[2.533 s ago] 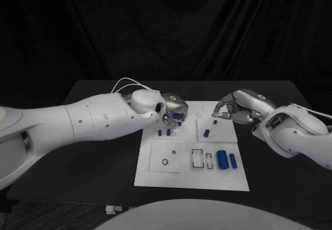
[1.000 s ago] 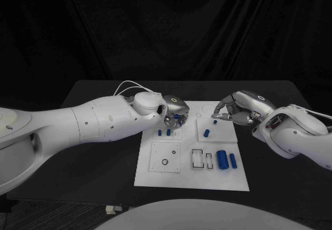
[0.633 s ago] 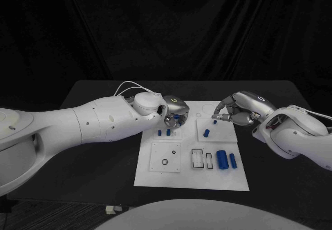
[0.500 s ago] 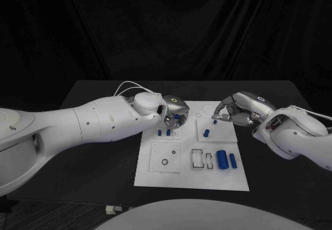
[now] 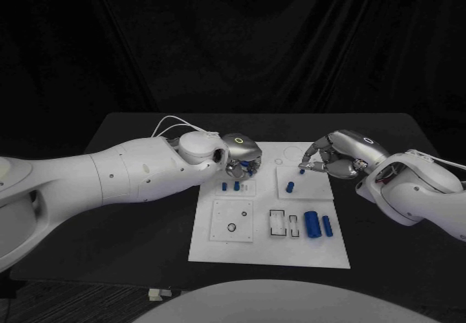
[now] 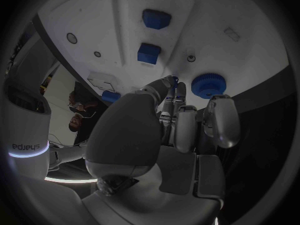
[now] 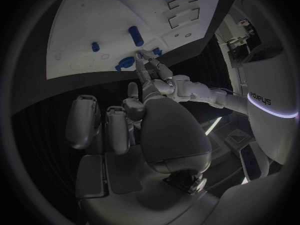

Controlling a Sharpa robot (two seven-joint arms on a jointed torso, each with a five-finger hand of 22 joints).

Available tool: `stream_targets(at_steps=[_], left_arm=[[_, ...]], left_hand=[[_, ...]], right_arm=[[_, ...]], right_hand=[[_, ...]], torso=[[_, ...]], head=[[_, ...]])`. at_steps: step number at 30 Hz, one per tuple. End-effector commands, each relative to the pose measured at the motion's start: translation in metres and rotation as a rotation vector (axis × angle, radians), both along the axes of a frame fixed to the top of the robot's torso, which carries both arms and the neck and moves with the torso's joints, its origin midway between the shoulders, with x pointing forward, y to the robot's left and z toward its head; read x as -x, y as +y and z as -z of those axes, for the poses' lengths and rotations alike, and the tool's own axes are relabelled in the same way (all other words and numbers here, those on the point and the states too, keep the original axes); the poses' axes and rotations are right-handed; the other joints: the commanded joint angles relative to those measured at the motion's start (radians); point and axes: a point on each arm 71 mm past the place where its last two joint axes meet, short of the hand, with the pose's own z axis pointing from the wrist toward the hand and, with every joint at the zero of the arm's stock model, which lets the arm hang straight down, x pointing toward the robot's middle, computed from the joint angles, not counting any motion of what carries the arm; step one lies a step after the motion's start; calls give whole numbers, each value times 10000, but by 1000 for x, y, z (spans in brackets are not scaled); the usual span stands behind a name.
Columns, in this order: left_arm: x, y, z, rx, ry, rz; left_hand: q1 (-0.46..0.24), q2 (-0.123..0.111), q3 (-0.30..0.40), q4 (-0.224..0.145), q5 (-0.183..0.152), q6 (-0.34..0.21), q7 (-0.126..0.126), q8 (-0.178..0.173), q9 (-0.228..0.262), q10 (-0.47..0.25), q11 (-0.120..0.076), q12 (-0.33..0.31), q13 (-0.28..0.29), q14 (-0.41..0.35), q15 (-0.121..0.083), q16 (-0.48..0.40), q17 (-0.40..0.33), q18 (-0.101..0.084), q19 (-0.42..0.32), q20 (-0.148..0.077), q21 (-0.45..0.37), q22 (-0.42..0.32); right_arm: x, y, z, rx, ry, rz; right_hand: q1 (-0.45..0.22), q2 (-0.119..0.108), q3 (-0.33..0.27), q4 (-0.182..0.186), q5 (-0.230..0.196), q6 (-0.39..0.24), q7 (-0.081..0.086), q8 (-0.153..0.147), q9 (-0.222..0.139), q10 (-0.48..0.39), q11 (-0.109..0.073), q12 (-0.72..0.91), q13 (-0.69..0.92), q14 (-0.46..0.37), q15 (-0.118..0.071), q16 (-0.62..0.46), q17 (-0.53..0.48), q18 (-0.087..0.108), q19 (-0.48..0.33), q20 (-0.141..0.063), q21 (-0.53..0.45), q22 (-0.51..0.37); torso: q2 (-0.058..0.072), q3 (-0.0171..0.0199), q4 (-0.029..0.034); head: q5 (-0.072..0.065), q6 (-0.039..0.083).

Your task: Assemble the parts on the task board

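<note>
Left robot hand [image 5: 243, 161] pinches a small blue part [image 6: 173, 79] over task board [image 5: 252, 249] | right robot hand [image 5: 335, 158] curled, grip unclear to me | risk: part tilts, jams.

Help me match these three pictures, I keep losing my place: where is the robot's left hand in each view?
Head view: the left hand is over the far left part of the task board.
Left wrist view: it fills the circle's middle, fingertips toward the board.
Right wrist view: it lies beyond the right hand, reaching to the board's edge.
Shared landmark: the white task board.
</note>
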Motion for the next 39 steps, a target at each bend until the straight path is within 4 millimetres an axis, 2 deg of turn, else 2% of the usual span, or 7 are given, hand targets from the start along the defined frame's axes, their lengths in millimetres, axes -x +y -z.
stream_targets(at_steps=[1,7,14,21,25,29,39], left_arm=[[4,3,-15,812,-661,301],[2,20,-44,932,-1144,234],[4,41,-55,722,-1133,-12],[3,51,-47,533,-908,-125],[3,52,-42,452,-764,-156],[4,53,-35,379,-617,-197],[5,55,-20,159,-254,-326]], left_hand=[[-7,-61,19,-64,-92,89,0,6,1,62,-10,-43,-20,23,-63,-61,-10,122,-14,-2,-77,1655],[-60,-89,43,-79,-174,91,-48,-16,8,160,-59,-79,-39,16,-79,-97,-62,130,-26,-8,-124,1645],[-150,-101,61,-61,-326,50,-92,-63,6,143,-95,-176,-77,5,-102,-126,-100,144,-54,-24,-209,1625],[-175,-112,74,-68,-396,-1,-100,-105,-2,174,-97,-202,-84,-10,-111,-152,-134,147,-62,-33,-234,1621],[-183,-115,76,-68,-413,-15,-102,-116,-4,175,-98,-211,-87,-17,-112,-163,-150,149,-66,-34,-246,1618],[-209,-120,85,-65,-466,-52,-110,-145,-9,171,-99,-243,-98,-30,-113,-183,-176,152,-76,-38,-274,1612],[-200,-116,104,-78,-473,-78,-105,-165,-13,177,-98,-260,-103,-39,-113,-195,-193,158,-92,-40,-315,1603]], right_arm=[[1,0,1,2,39,-42],[1,-1,2,9,57,-32],[1,-2,5,32,120,-10],[1,-1,7,16,199,-15],[1,0,8,18,220,-13],[1,0,8,17,229,-18],[1,1,8,-7,224,-47]], right_hand=[[-81,6,81,-4,11,-71,-9,-63,-16,54,-129,729,3422,655,-3,-33,706,3,-43,5,-45,1702],[-98,0,101,-11,8,-71,-4,-68,-19,-50,-121,539,3221,638,6,-81,656,16,-69,16,-112,1683],[-105,0,114,-13,7,-66,-4,-69,-19,-95,-116,450,3132,629,10,-110,627,23,-82,21,-148,1673],[-101,-11,143,-21,2,-63,-1,-73,-21,-181,-112,274,2956,613,17,-165,570,37,-111,31,-225,1653],[-104,-17,160,-21,-2,-63,1,-76,-23,-241,-112,148,2830,605,18,-193,541,47,-130,36,-277,1639],[-99,-23,169,-24,-5,-64,1,-78,-24,-264,-113,95,2779,601,19,-208,525,48,-132,38,-282,1638],[-98,-30,182,-24,-9,-64,2,-81,-25,-314,-111,-15,2668,596,20,-228,505,53,-142,40,-309,1631]], torso=[[-9,2,7],[-31,11,11],[-43,36,-15],[-45,53,-13],[-10,21,13],[27,6,22],[-3,14,1]], head=[[7,-1],[12,-1],[51,-1],[17,-1],[-23,-1],[-44,-1],[-22,-1]])
